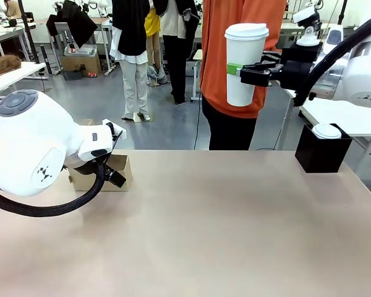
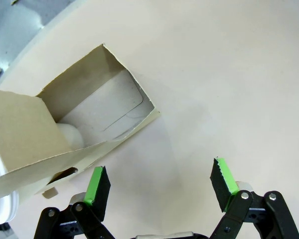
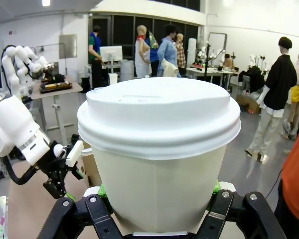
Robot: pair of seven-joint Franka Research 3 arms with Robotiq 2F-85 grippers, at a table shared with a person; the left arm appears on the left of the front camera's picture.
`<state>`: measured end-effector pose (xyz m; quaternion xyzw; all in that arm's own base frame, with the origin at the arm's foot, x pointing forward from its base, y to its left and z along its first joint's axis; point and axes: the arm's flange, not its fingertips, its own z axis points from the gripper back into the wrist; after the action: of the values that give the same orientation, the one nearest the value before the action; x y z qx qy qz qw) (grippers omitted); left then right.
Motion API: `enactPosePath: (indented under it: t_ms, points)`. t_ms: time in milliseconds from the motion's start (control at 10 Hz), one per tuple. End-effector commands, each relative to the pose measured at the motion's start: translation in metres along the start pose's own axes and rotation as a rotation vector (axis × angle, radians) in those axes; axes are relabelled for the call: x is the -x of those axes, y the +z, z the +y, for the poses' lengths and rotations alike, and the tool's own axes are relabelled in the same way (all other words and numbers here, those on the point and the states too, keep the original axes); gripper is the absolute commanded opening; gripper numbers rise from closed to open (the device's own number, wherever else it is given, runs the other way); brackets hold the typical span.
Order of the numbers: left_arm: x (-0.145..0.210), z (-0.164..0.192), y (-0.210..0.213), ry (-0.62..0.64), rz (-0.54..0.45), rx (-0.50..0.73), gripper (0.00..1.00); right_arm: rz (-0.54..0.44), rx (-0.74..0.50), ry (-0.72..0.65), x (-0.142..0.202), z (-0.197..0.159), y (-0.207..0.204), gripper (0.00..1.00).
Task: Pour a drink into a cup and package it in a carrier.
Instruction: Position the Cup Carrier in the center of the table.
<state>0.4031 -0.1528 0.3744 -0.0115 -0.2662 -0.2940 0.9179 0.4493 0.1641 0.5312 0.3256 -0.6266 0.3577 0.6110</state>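
My right gripper (image 1: 243, 73) pinches the one cup (image 1: 244, 52) around its middle, green pads pressed to the paper wall. It holds the cup upright and high in the upper right of the front view, well above the table (image 1: 222, 229). One lid (image 1: 247, 31) sits on the cup's rim. That arm reaches in level from the right edge.

My left gripper (image 2: 160, 179) stands spread with nothing between its fingers. It points down at the bare table just beside the one carrier (image 2: 25, 134), which fills the left of the wrist picture and is cut off at that edge. Whether my nearer finger touches the cardboard, I cannot tell. In the front view the carrier sits at middle left, partly hidden behind my left arm.

One black box (image 1: 321, 154) at the right edge bears a second white lid (image 1: 326, 130). One person (image 1: 219, 55) in an orange top stands behind the cup.

The carrier's slots and handle are hard to make out, and I cannot identify a pale rounded shape inside it. In the right wrist view the cup's base is cut off at the bottom edge.
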Motion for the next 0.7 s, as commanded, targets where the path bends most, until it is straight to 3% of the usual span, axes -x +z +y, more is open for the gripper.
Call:
enactPosePath:
  t_ms: [0, 200, 600]
  points:
    - [-0.018, -0.003, 0.043, 0.071, 0.036, 0.004, 1.0, -0.02, -0.001, -0.001, -0.002, 0.0, -0.003, 0.77]
    - [-0.039, 0.006, 0.09, 0.161, 0.106, 0.008, 1.0, -0.02, -0.001, -0.001, -0.002, 0.0, -0.003, 0.77]
    - [-0.087, 0.052, 0.159, 0.335, 0.116, -0.065, 1.0, -0.02, -0.001, -0.001, -0.002, 0.0, -0.003, 0.77]
